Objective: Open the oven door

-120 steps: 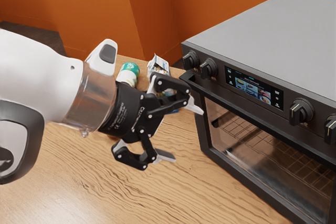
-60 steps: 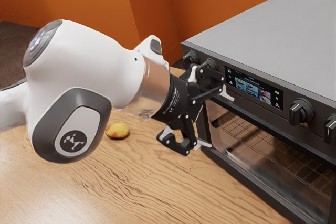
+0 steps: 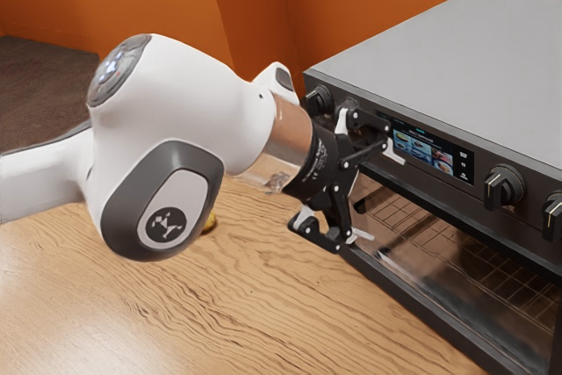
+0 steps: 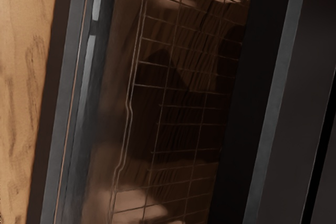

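- My gripper: fingers spread, released, at the oven door.
- Oven door: closed (wire rack visible through its glass).

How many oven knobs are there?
4: two knobs toward the exterior view's left, one partly behind the gripper; two toward its right, past the screen. More may be hidden.

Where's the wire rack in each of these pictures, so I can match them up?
Exterior view: the rack is behind the glass, toward the view's lower right.
Wrist view: the rack crosses the middle, behind the glass.
Shared landmark: the wooden table, beyond the door's frame.
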Motion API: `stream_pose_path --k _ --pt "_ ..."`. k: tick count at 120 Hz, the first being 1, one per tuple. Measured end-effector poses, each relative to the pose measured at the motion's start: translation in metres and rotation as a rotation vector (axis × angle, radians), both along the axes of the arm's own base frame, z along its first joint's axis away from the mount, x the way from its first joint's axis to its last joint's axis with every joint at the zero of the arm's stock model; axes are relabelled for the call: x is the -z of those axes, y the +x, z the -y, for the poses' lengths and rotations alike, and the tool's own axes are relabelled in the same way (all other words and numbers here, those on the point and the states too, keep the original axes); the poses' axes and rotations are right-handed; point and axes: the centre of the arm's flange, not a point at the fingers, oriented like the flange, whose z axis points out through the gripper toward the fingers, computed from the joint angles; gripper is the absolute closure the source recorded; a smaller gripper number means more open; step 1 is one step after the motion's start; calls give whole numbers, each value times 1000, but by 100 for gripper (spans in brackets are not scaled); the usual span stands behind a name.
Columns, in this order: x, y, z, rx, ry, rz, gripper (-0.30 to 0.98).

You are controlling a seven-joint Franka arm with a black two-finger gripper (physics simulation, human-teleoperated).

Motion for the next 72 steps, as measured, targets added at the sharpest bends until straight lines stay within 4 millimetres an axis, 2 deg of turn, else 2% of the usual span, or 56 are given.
stream_pose_path --k 30,38,44,53,61,72 --pt "23 8 -10 -47 -34 -57 0" --pt "27 6 -13 -55 -40 -68 0" --pt "32 -2 -23 -71 -35 -70 0" --pt "35 -30 -39 -95 -2 -50 1" --pt "27 -67 -49 -150 6 -6 1" --pt "17 -120 -43 -235 38 84 0"
